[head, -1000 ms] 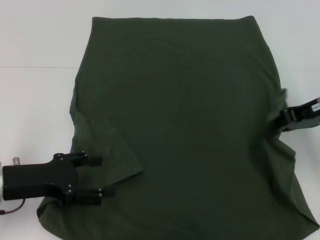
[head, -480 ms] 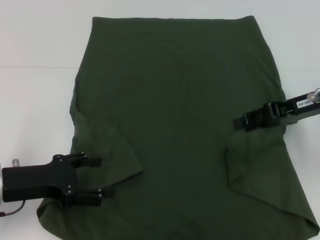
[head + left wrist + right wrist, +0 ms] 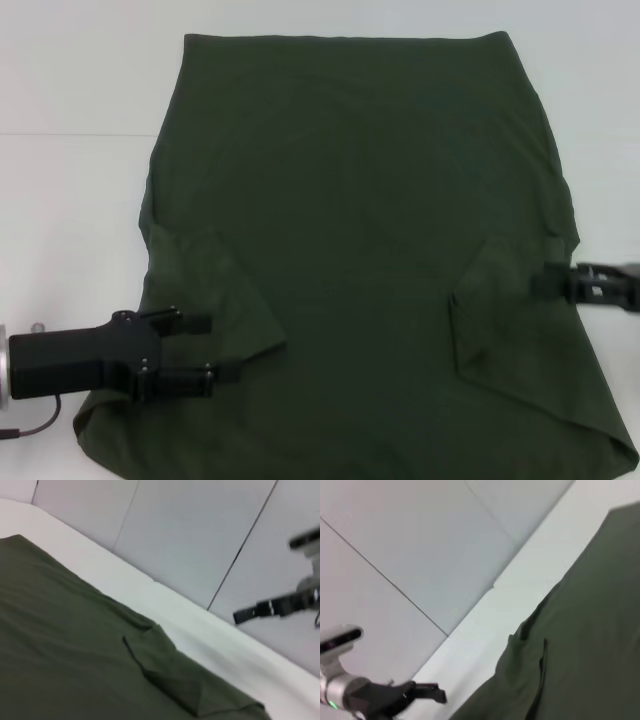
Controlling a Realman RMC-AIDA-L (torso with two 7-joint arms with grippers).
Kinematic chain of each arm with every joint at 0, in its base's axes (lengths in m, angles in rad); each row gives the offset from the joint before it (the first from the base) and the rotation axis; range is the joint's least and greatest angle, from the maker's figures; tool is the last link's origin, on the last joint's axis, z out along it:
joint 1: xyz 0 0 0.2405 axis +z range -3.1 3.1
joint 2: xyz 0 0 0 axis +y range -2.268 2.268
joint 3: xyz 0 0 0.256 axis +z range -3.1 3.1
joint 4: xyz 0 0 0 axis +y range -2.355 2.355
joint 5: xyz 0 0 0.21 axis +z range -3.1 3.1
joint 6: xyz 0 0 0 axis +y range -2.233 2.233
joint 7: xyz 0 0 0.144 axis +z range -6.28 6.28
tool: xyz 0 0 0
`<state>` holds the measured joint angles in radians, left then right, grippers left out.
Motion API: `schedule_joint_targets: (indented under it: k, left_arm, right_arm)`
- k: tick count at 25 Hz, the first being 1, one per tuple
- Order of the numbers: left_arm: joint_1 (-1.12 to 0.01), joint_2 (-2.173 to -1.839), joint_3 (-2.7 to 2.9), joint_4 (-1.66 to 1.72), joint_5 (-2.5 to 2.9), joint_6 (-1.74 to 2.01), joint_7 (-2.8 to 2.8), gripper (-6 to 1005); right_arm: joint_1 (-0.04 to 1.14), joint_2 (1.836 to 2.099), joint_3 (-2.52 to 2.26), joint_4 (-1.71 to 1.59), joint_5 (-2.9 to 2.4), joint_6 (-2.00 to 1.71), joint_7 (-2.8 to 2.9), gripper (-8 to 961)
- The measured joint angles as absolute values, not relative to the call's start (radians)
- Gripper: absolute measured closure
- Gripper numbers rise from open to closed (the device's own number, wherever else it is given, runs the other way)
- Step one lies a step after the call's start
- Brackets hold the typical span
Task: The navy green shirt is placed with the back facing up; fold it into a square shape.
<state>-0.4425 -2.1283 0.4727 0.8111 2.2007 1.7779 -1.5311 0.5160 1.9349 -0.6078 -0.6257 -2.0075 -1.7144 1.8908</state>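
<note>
Both sleeves lie folded inward on the shirt, so the left end effector hovers fingers apart nearby, the right end effector unreadable.

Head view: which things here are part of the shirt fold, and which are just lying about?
Part of the job:
- navy green shirt, plain side up, both sleeves folded inward
- left gripper, open, fingers over the folded left sleeve
- right gripper, at the shirt's right edge by the folded right sleeve

Just there:
- white table; no loose items visible on it
</note>
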Motion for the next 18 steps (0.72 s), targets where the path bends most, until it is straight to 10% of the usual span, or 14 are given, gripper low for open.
schedule_joint_targets:
  k: [5, 18]
  left_arm:
    - [-0.441, -2.122, 0.431, 0.806, 2.182, 1.844, -1.586, 68]
    - [-0.436, -2.071, 0.399, 0.85, 2.304, 1.951, -2.047, 69]
  right_arm:
    - [0.438, 1.954, -0.588, -0.595, -2.004, -1.731, 1.621, 39]
    - [0.345, 2.035, -0.596, -0.611, -2.038, -1.748, 1.144, 38]
